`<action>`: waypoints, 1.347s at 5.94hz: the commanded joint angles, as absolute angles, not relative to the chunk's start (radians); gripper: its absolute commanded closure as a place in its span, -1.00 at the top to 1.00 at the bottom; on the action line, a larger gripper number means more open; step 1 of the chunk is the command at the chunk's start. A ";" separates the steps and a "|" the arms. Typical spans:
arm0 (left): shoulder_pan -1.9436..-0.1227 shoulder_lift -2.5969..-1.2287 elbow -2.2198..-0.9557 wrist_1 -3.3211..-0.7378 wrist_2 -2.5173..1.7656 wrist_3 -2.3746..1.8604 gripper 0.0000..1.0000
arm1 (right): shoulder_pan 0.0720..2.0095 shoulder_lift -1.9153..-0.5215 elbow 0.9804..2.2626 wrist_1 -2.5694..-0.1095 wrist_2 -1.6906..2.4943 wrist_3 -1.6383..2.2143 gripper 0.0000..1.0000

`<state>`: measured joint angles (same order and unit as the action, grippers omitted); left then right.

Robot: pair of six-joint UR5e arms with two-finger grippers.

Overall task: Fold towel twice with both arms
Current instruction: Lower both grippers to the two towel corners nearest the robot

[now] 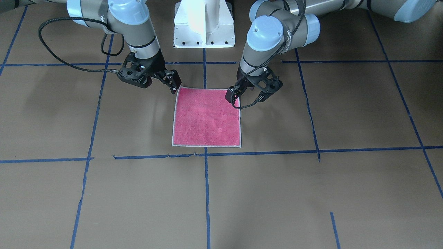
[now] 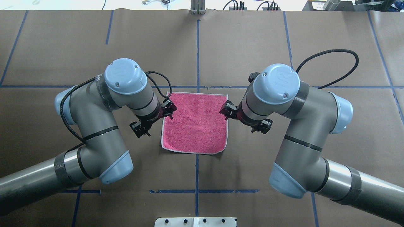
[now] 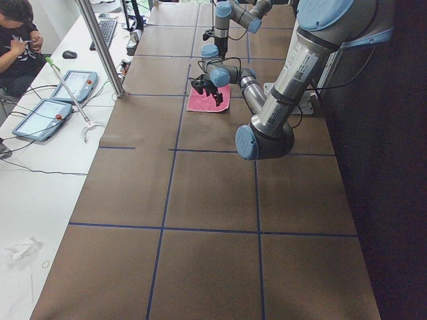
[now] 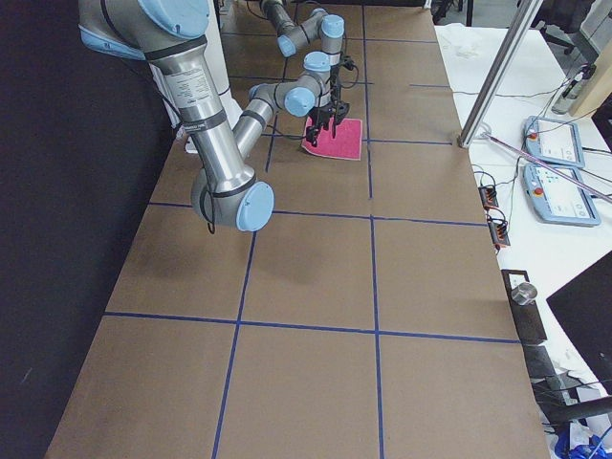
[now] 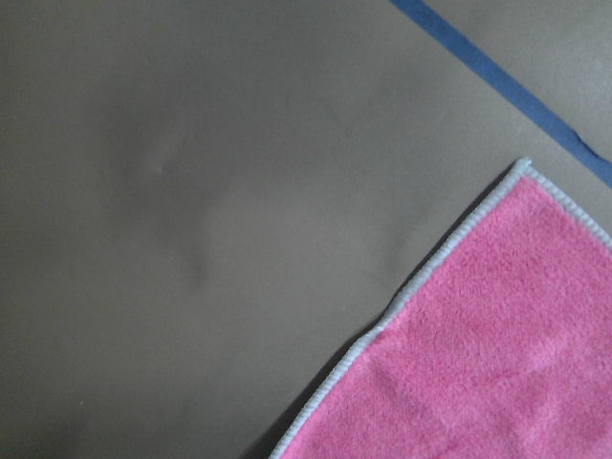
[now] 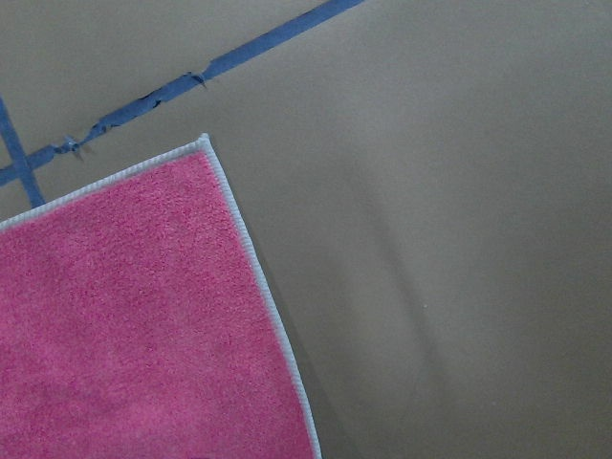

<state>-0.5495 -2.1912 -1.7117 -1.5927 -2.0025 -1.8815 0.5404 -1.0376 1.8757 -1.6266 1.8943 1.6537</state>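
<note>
The towel [image 2: 195, 126] lies flat and unfolded on the brown table, pink-red face up, with its pale border showing all round. It also shows in the front view [image 1: 207, 117]. My left gripper [image 2: 169, 110] hovers just above the towel's left edge, open and empty; in the front view the left gripper [image 1: 232, 96] is on the right. My right gripper [image 2: 226, 111] hovers just above the towel's right edge, open and empty; in the front view the right gripper [image 1: 173, 84] is on the left. Each wrist view shows one towel corner [image 5: 497, 363] [image 6: 124, 316] and no fingers.
The white pedestal base [image 1: 204, 27] stands behind the towel on the robot's side. Blue tape lines [image 2: 197, 56] cross the brown table. A side bench with tablets [image 3: 47, 117], a metal pole [image 3: 100, 47] and a seated operator [image 3: 17, 33] lie beyond the table.
</note>
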 commanded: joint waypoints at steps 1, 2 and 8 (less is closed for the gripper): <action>-0.522 -2.183 -1.720 -1.580 -1.959 -1.946 1.00 | 0.541 -0.940 1.742 -1.628 1.884 1.707 1.00; -0.499 -2.183 -1.720 -1.578 -1.936 -1.957 1.00 | 0.541 -0.939 1.732 -1.628 1.890 1.729 1.00; -0.394 -2.158 -1.700 -1.588 -1.881 -1.944 1.00 | 0.423 -0.999 1.753 -1.615 1.867 1.798 1.00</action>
